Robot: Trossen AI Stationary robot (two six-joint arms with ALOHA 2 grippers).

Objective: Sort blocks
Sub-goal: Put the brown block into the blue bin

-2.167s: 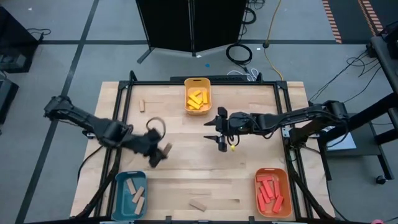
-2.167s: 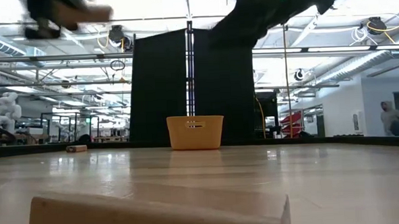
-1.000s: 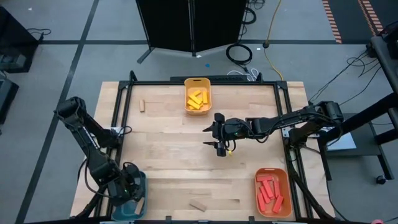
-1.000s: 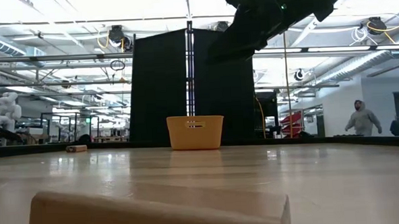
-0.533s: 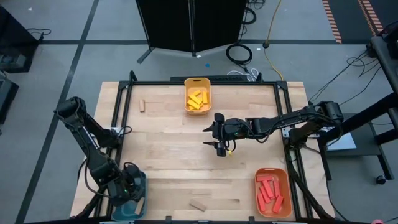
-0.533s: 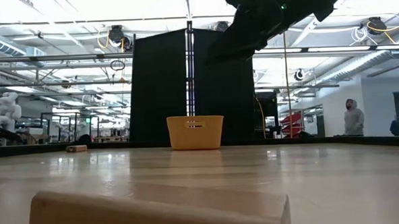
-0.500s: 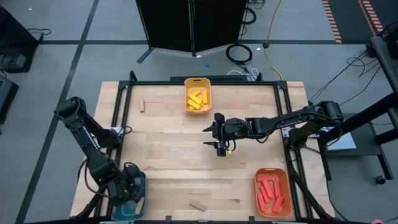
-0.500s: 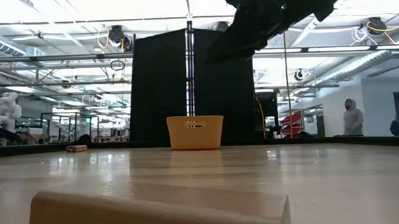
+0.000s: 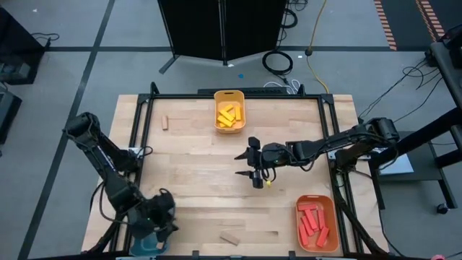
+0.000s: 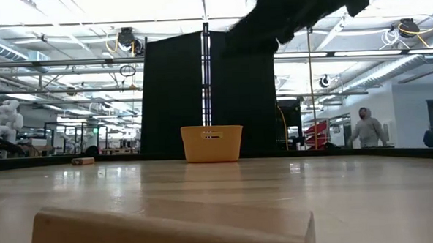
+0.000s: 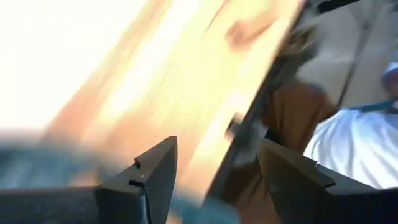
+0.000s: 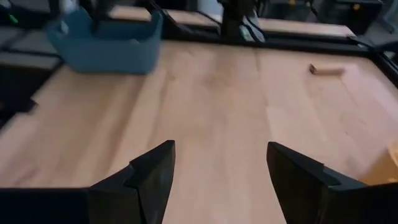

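Left gripper (image 9: 160,217) low at near-left corner of wooden table (image 9: 202,180), right over teal tray (image 9: 150,244), hiding most of it; fingers (image 11: 149,180) apart w/ nothing between, per left wrist view. Right gripper (image 9: 254,165) hanging over mid table, pointing twd left side; fingers (image 12: 149,177) spread wide, bare wood betw them, holding nothing.

Blocks: yellow blocks (image 9: 229,115) piled in yellow tray (image 9: 229,94) at far edge, mid; red blocks (image 9: 312,222) lying in orange tray (image 9: 330,209) at near-right corner; one tan block (image 9: 165,122) alone near far-left corner, well apart from trays; another tan block (image 9: 230,237) flat on table near front edge, betw teal & orange trays, also big and close in low view (image 10: 170,227). Small yellow bit (image 9: 270,183) on right gripper itself, too tiny to tell what.

Low view: yellow tray (image 10: 211,143) far across table, black panel (image 10: 200,93) behind it; person (image 10: 362,127) way off in room at right. Right wrist view: teal tray (image 12: 102,43) far across table, tan block (image 12: 327,70) off to side.
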